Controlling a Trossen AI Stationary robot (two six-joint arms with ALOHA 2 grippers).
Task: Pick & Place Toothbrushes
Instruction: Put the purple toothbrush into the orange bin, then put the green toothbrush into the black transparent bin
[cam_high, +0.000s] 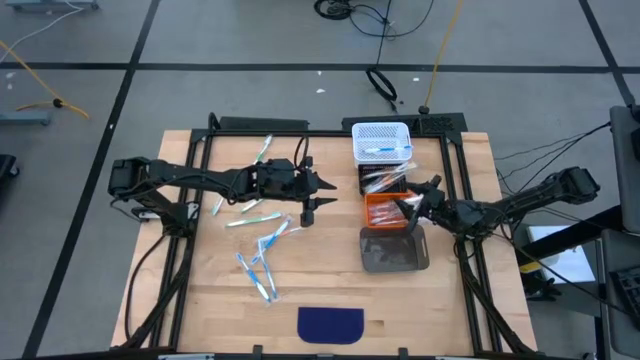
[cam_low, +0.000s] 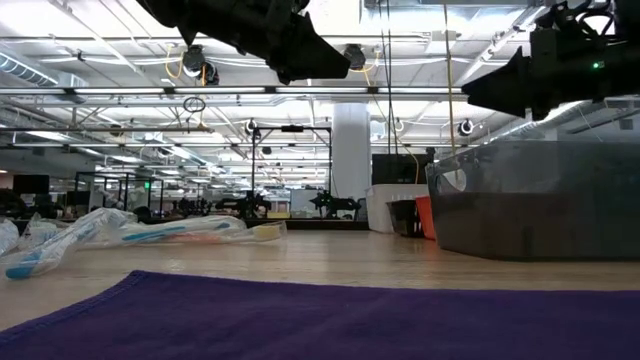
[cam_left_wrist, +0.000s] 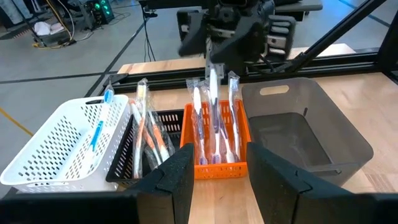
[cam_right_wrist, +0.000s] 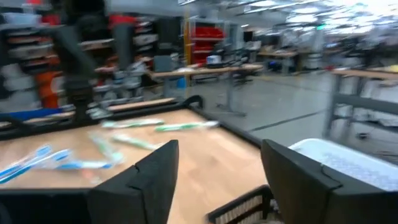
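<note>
— Wooden tabletop (cam_high: 330, 290): what's by the left gripper (cam_high: 308, 203)?
— Its fingers stand apart, empty. Loose clear-wrapped toothbrushes (cam_high: 262, 246) lie on the wood just beside and below it.
— Further right?
— A white perforated basket (cam_high: 381, 141), a black bin, then an orange slotted basket (cam_left_wrist: 214, 144) holding toothbrushes, and a grey plastic tub (cam_high: 393, 250).
— And the right gripper (cam_high: 413, 203)?
— Over the orange basket, fingers spread wide, gripping nothing.

White perforated basket (cam_high: 381, 139) upper centre; black bin (cam_left_wrist: 163, 140), orange bin (cam_high: 384, 209), grey bin (cam_high: 394, 250) below it. Purple mat (cam_high: 331, 324) bottom centre. Pale wood table (cam_high: 200, 290).
</note>
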